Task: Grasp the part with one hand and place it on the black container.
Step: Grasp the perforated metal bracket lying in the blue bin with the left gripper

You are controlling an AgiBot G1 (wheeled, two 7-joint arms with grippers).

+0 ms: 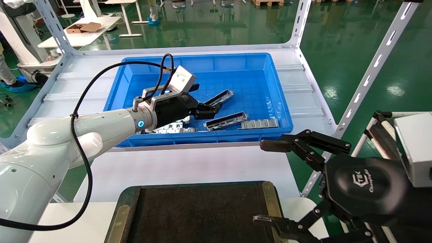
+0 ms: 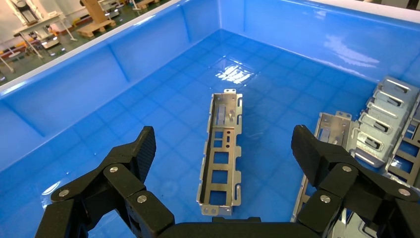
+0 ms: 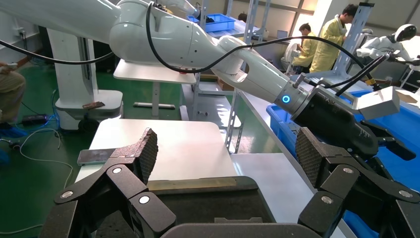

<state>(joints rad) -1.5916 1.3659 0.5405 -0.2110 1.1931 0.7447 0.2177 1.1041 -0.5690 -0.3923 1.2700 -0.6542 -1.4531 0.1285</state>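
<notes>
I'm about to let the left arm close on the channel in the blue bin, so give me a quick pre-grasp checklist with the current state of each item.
1. Left gripper open: ok, fingers spread wide.
2. The part lies between the fingers: ok in the left wrist view, lengthwise along the gap.
3. Part free of neighbours: ok, bare blue bin floor around it; the silver plates lie apart.
4. Fingers low enough to grip: not yet.
5. The black container free for placing: ok, surface bare where visible.
6. Right gripper out of the way: ok, open beside the container's edge.

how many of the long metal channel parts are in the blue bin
2 clearly: one under the open left gripper at, one nearer the front wall at. Flat plates lie beside them; the arm may hide more.
</notes>
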